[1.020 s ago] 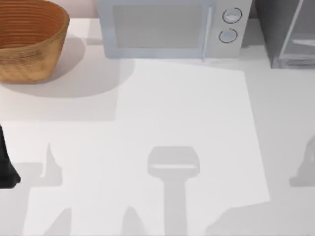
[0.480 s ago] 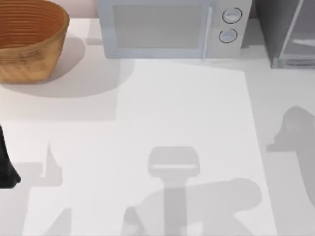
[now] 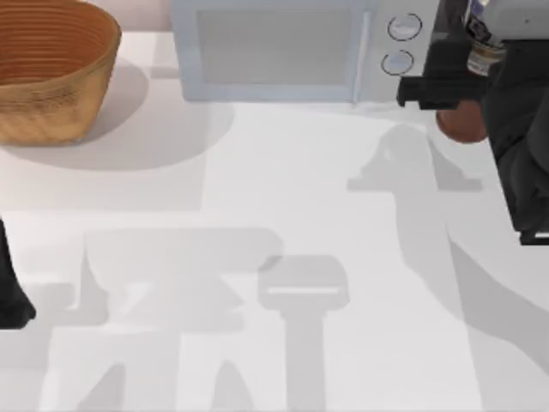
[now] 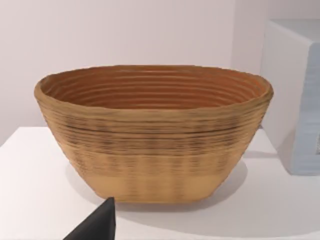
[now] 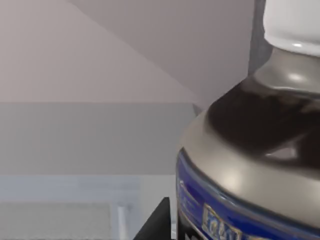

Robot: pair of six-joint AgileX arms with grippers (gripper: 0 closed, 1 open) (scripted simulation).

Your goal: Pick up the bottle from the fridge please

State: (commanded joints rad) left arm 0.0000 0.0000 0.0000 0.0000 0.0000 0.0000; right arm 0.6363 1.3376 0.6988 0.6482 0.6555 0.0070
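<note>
Right arm at the table's far right with the bottle, left arm parked at the near left edge.

Left to right: the left arm [image 3: 13, 287] sits idle at about 8 o'clock on the table [image 3: 283, 189]; I cannot tell how its gripper stands. A woven basket [image 3: 51, 64] stands at 10 o'clock and a pale microwave [image 3: 296, 47] at 12. At 2 o'clock the right gripper [image 3: 455, 81] reaches beside the microwave's knobs, the bottle [image 3: 482, 39] with white cap and blue label right against it; whether its fingers clamp the bottle I cannot tell. Up close, the bottle [image 5: 255, 165] shows a dark, glossy shoulder.
</note>
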